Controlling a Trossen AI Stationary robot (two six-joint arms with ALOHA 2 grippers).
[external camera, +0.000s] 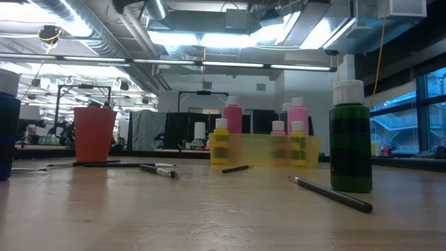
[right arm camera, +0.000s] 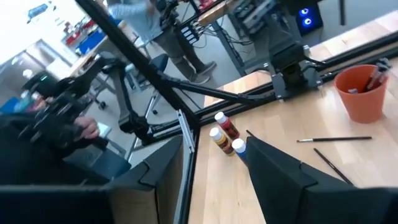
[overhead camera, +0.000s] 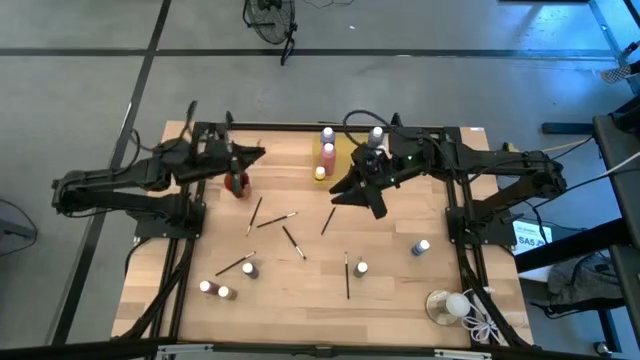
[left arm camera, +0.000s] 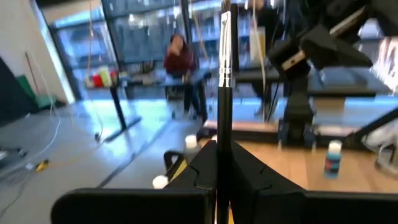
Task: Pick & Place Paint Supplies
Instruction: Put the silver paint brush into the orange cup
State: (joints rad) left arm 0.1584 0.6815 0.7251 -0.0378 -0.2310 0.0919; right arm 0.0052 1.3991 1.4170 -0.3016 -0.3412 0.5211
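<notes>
My left gripper [overhead camera: 256,155] hangs at the table's far left, just beyond the red cup [overhead camera: 237,183], shut on a dark-handled paintbrush [left arm camera: 224,81]. My right gripper [overhead camera: 366,190] hovers open beside the yellow tray [overhead camera: 338,158], which holds several white-capped bottles [overhead camera: 328,152]. In the right wrist view its fingers [right arm camera: 273,168] stand wide apart with nothing plainly between them. Loose brushes [overhead camera: 290,238] and small bottles [overhead camera: 248,268] lie on the wood. The red cup [right arm camera: 364,93] has brushes standing in it. My left gripper pinches the brush's dark handle [left arm camera: 222,134] between its two fingers. The brush stands upright across the fingers and sticks up above them, metal ferrule [left arm camera: 224,78] and pale bristles [left arm camera: 225,25] uppermost. The gripper lies level, pointing toward the table's right, and the brush is clear of the table.
A green bottle [external camera: 350,139] stands close to the low camera with a brush [external camera: 331,194] lying beside it. A blue bottle [overhead camera: 421,246] stands at the right, and a clear dish with a white ball [overhead camera: 447,305] at the near right corner. A person [left arm camera: 180,59] sits beyond the table.
</notes>
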